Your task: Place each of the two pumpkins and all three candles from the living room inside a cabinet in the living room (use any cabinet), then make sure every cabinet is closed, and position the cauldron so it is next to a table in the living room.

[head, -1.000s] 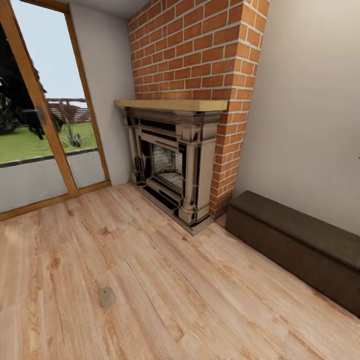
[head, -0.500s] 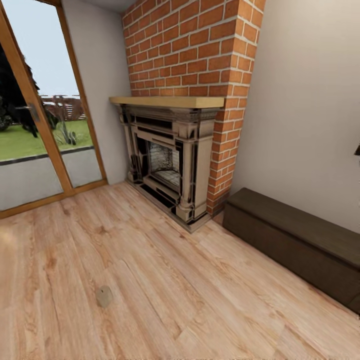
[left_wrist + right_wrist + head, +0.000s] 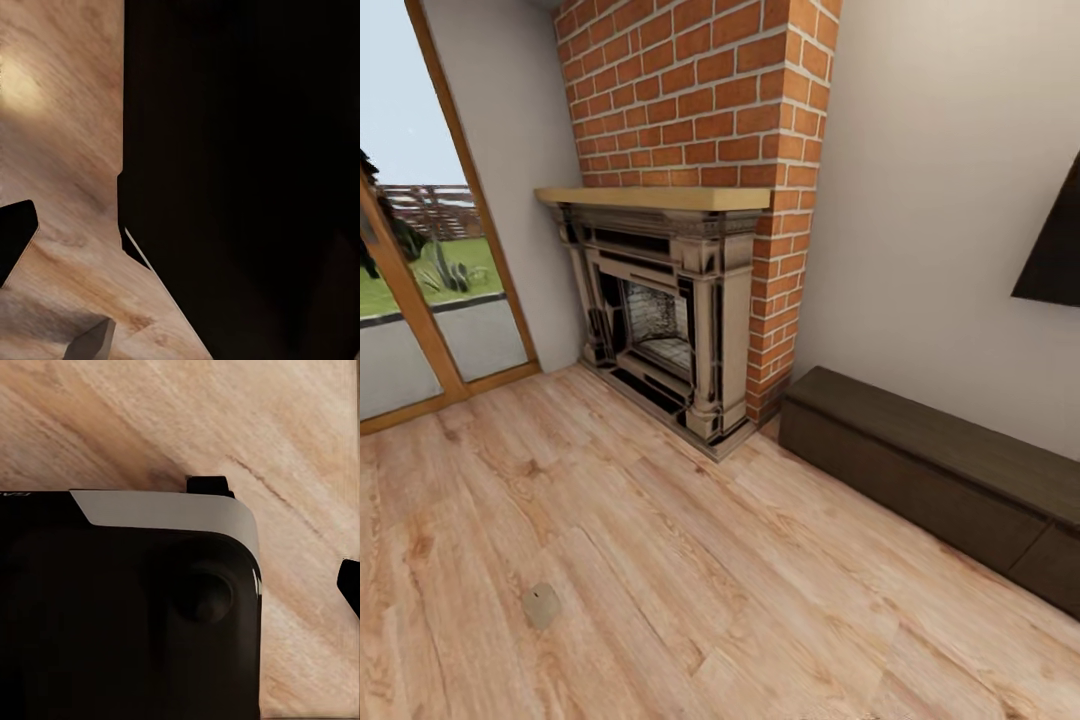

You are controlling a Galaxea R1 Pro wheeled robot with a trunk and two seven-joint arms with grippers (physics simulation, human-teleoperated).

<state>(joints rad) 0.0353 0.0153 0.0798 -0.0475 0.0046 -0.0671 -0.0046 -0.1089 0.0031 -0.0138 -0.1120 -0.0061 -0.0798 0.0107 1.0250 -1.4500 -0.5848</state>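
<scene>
A small tan candle point(image 3: 542, 605) sits alone on the light plank floor at the near left of the head view. The long, low dark brown cabinet point(image 3: 920, 470) runs along the right wall beside the brick fireplace, and its fronts look shut. The pumpkins, the cauldron and the table are out of view. In the left wrist view a dark fingertip point(image 3: 16, 236) hangs over the floor beside a large black shape. In the right wrist view a dark fingertip point(image 3: 349, 583) shows at the edge, past the robot's black body point(image 3: 127, 615). Neither view shows how the jaws stand.
The red brick fireplace point(image 3: 670, 300) with a wooden mantel stands at the back, its hearth jutting onto the floor. A glass door point(image 3: 420, 280) with a wooden frame is at the left. A black TV corner point(image 3: 1055, 250) hangs above the cabinet. Open plank floor lies between.
The whole head view has shifted left as the camera turned right, bringing the TV corner and more of the cabinet into view. The candle has not moved on the floor.
</scene>
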